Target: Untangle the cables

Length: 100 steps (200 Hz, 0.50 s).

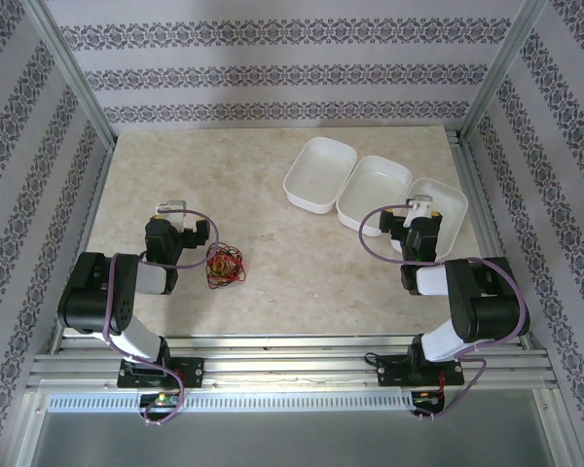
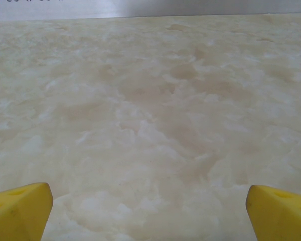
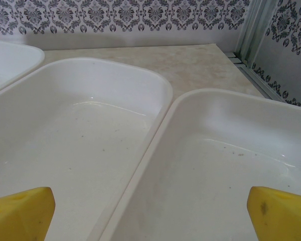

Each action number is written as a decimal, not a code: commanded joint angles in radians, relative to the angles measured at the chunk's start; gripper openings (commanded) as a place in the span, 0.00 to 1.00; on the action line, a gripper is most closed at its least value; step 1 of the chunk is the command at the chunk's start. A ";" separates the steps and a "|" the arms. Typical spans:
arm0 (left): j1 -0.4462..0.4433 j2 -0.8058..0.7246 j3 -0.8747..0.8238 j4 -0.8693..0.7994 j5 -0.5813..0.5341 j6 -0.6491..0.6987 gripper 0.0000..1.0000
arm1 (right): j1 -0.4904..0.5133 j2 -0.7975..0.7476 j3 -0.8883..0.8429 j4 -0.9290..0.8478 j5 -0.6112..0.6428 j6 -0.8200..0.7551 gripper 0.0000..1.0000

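Jaws stand wide and empty on both arms: the left gripper (image 2: 150, 213) faces bare tabletop (image 1: 273, 302), with the cables (image 1: 224, 265) lying in one knotted clump just beside its wrist on the right, while the right gripper (image 3: 150, 213) hangs over the rims where the middle tray (image 3: 80, 135) and the right tray (image 3: 236, 165) meet. We judge the three white trays are set out to take one freed cable each, hence that arm's station. All three, the left tray (image 1: 321, 173) included, look empty save specks; we make out red and yellow strands, perhaps black.
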 commanded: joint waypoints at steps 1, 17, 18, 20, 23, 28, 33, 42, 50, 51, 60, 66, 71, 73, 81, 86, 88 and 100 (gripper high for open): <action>0.006 -0.001 0.019 -0.013 0.010 0.000 0.99 | 0.008 0.009 -0.011 0.033 0.012 0.006 0.98; 0.006 -0.001 0.014 -0.002 0.003 -0.003 0.99 | 0.008 0.007 -0.011 0.034 0.014 0.006 0.98; 0.006 -0.001 0.013 -0.001 0.003 -0.003 0.99 | 0.008 0.006 -0.011 0.034 0.013 0.006 0.98; 0.007 -0.001 0.010 0.005 0.001 -0.004 0.99 | 0.008 0.006 -0.011 0.034 0.014 0.005 0.98; 0.006 -0.001 0.006 0.014 -0.003 -0.006 0.99 | 0.008 0.006 -0.011 0.034 0.014 0.006 0.98; 0.006 -0.001 -0.003 0.031 -0.008 -0.011 0.99 | 0.008 0.002 -0.011 0.030 0.013 0.005 0.98; 0.006 -0.002 -0.014 0.051 -0.017 -0.015 0.99 | 0.008 -0.001 -0.012 0.030 0.012 0.005 0.98; 0.007 -0.006 -0.040 0.100 -0.033 -0.018 0.99 | 0.007 -0.010 -0.020 0.039 0.006 0.002 0.98; 0.007 -0.013 -0.062 0.138 -0.047 -0.022 0.99 | 0.007 -0.019 -0.027 0.044 0.001 0.000 0.98; 0.007 -0.016 -0.064 0.141 -0.051 -0.023 0.99 | 0.007 -0.021 -0.028 0.044 0.001 0.001 0.98; 0.007 -0.033 -0.083 0.158 -0.070 -0.029 0.99 | 0.008 -0.035 -0.032 0.039 0.001 0.001 0.98; 0.006 -0.047 -0.093 0.164 -0.072 -0.029 0.99 | 0.008 -0.044 -0.033 0.034 0.004 0.002 0.98; 0.007 -0.060 -0.099 0.164 -0.070 -0.028 0.99 | 0.008 -0.052 -0.035 0.028 0.007 0.002 0.98; 0.007 -0.066 -0.101 0.163 -0.069 -0.027 0.99 | 0.008 -0.055 -0.035 0.026 0.008 0.002 0.98; 0.006 -0.090 -0.106 0.154 -0.068 -0.025 0.99 | 0.008 -0.069 -0.034 0.015 0.014 0.003 0.98; 0.006 -0.107 -0.108 0.142 -0.068 -0.025 0.99 | 0.009 -0.079 -0.033 0.005 0.020 0.004 0.98; 0.006 -0.114 -0.109 0.135 -0.069 -0.025 0.99 | 0.010 -0.083 -0.032 0.000 0.022 0.004 0.98; 0.006 -0.160 -0.106 0.090 -0.067 -0.023 0.99 | 0.011 -0.109 -0.031 -0.025 0.034 0.003 0.98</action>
